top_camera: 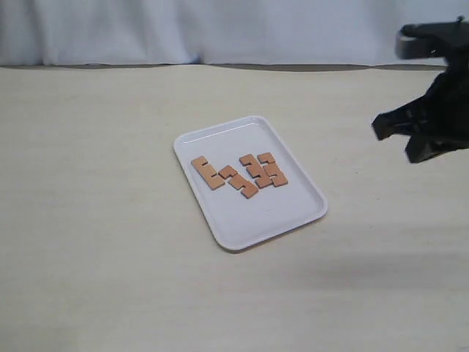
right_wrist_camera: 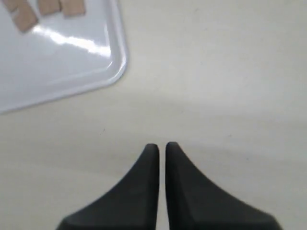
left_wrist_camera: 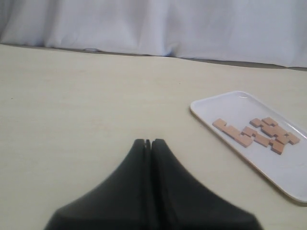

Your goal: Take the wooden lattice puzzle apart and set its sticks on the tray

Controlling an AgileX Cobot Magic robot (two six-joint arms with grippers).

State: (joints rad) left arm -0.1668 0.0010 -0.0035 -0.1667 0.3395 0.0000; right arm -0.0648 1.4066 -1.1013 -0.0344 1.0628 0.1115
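The white tray (top_camera: 258,217) lies in the middle of the table. On it lie several separate reddish-brown notched sticks (top_camera: 242,174), all flat; no interlocked lattice shows. My right gripper (top_camera: 388,136) hangs above the table well to the right of the tray. In the right wrist view this gripper (right_wrist_camera: 161,146) is shut with only a thin slit and nothing in it, and a corner of the tray (right_wrist_camera: 62,62) and some stick ends (right_wrist_camera: 48,7) show. My left gripper (left_wrist_camera: 150,142) is shut and empty, away from the tray (left_wrist_camera: 230,108) and the sticks (left_wrist_camera: 256,132). The exterior view does not show it.
A bare beige table (top_camera: 95,220) surrounds the tray. A white cloth backdrop (top_camera: 220,29) runs along the far edge.
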